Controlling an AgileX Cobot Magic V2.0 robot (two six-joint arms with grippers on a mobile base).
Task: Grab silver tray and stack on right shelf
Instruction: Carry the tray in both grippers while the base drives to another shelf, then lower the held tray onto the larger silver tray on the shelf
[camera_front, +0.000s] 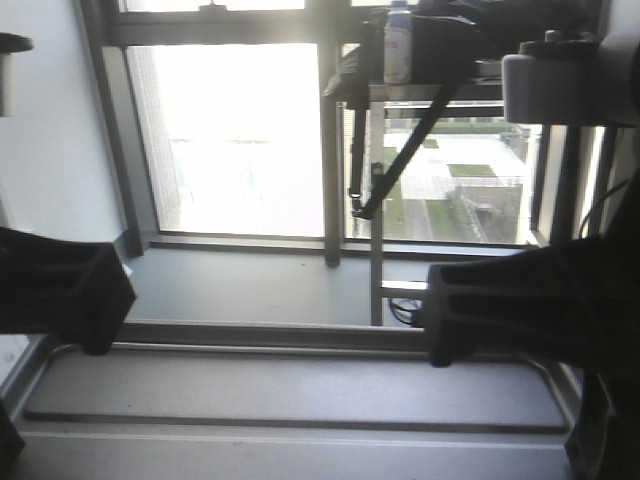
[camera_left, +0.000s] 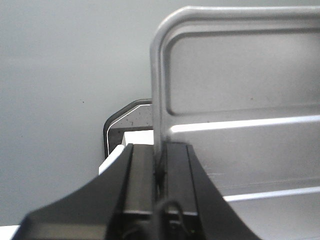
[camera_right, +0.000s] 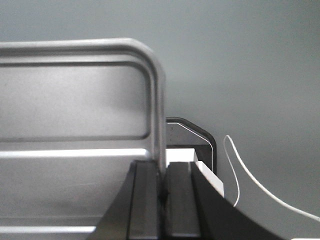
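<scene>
The silver tray (camera_front: 300, 392) is held level between my two grippers, across the bottom of the front view. Its raised rim and two long ridges show in the wrist views. My left gripper (camera_left: 160, 150) is shut on the tray's (camera_left: 240, 95) left rim, one finger inside the rim and one outside. My right gripper (camera_right: 162, 167) is shut the same way on the tray's (camera_right: 75, 110) right rim. In the front view the left gripper (camera_front: 95, 300) and the right gripper (camera_front: 450, 320) appear as dark blocks at the tray's two ends. The right shelf is out of view.
A large window (camera_front: 240, 140) fills the wall ahead, above a grey floor (camera_front: 250, 285). A steel-legged stand (camera_front: 376, 200) at the right carries a black bag (camera_front: 440, 45) with hanging straps and a bottle (camera_front: 398, 45). Below the tray sits a dark-rimmed object (camera_left: 127, 117) with a white block (camera_right: 182, 156).
</scene>
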